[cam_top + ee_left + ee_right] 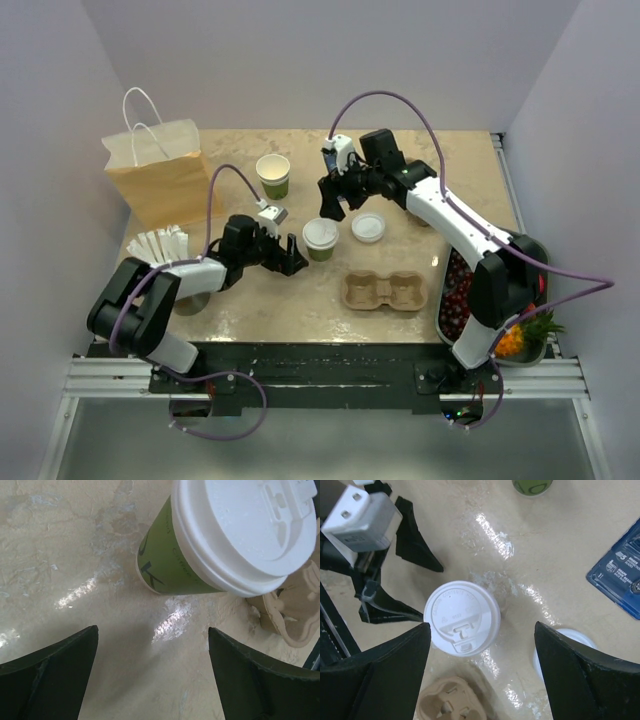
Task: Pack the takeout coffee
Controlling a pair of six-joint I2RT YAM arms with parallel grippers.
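The takeout coffee [321,238] stands upright mid-table, an olive-green cup under a white lid [462,617]. My left gripper [297,255] lies low just left of it, open and empty; in the left wrist view the cup [200,545] is ahead and right of the fingertip gap [152,635], untouched. My right gripper [333,203] hovers over the cup from behind, open, nothing between its fingers [482,630]. A pulp two-cup carrier [385,291] sits in front of the cup. The brown paper bag [160,170] stands at the back left.
A lidless green cup [273,175] stands behind the coffee, and a loose white lid [368,227] lies to its right. A blue packet [620,575] lies near that lid. White packets [160,245] lie at the left, and a fruit bowl [455,290] at the right edge.
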